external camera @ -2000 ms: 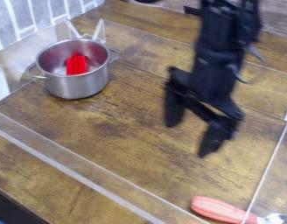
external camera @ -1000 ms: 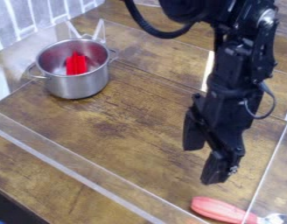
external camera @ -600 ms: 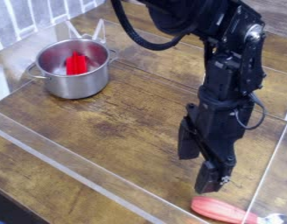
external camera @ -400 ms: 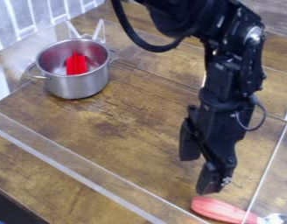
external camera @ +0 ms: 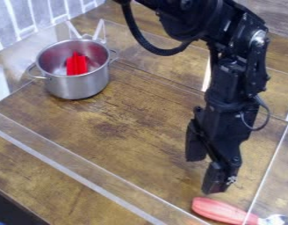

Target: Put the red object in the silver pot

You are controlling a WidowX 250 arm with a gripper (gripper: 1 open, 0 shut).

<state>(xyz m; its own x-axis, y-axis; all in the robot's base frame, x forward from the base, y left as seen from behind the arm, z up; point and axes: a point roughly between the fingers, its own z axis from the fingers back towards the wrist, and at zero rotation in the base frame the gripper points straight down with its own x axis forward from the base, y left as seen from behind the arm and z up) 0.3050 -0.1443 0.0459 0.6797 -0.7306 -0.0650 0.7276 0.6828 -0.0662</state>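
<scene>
Now, jaws first: the gripper (external camera: 212, 169) points straight down with its two black fingers spread wide, and nothing sits between them. It hangs low over the wooden table (external camera: 123, 114), on the right side of the view, close to the near clear wall of the enclosure.

Just below and a touch right of those fingertips lies a red-orange handle (external camera: 224, 211), flat on the wood at the bottom edge of the picture, its long axis running roughly left to right, with something silvery at its far right end that I can't make out. The lower fingertip looks near it but apart from it.

Swing out to the far left and there's the silver pot (external camera: 74, 72), upright, well away from the arm, and a red object (external camera: 77, 64) already stands inside it, leaning against the wall.

So here's the relation that matters: the nearest red thing lies in front of the open jaws, off to their near right side, while the pot lies up and to the left. My read is that the next move would leave that handle alone, with the jaws still open.
</scene>
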